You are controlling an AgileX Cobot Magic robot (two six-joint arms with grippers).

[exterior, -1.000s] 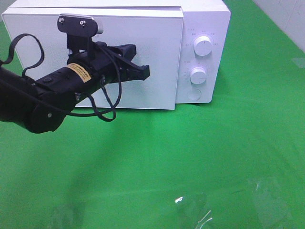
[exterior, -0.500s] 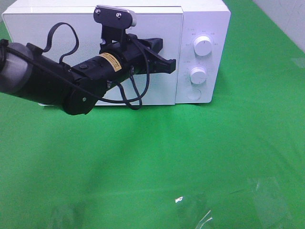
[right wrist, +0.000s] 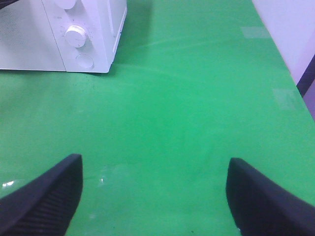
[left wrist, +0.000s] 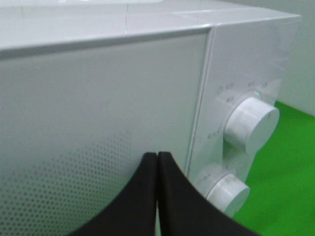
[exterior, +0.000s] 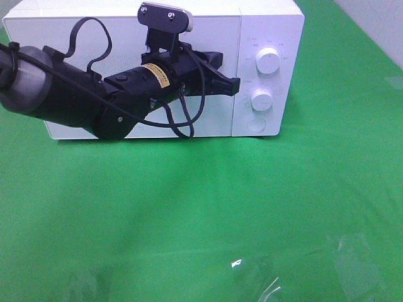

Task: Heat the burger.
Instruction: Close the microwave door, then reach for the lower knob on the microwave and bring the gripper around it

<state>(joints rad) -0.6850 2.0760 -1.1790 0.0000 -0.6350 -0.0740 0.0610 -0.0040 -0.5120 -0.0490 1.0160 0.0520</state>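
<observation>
The burger is out of view. The white microwave (exterior: 271, 25) stands at the back with its door (exterior: 75, 44) flush shut. My left gripper (exterior: 234, 85) is shut with nothing in it. Its tips sit at the door's right edge, close to the two round knobs. The left wrist view shows the same gripper (left wrist: 157, 157), its fingers pressed together before the perforated door (left wrist: 88, 113). Beside it are the upper knob (left wrist: 252, 123) and the lower knob (left wrist: 227, 189). My right gripper (right wrist: 155, 172) stands open and empty over the green cloth, away from the microwave (right wrist: 93, 19).
The control panel carries an upper knob (exterior: 269, 61), a lower knob (exterior: 261, 99) and a round button (exterior: 255, 124). Green cloth (exterior: 201, 207) covers the table. A pale wall (right wrist: 290, 29) borders the right side.
My left arm has swung up and to the right across the door, toward the control panel. The door looked slightly ajar before and now sits flush. The right gripper has not moved.
</observation>
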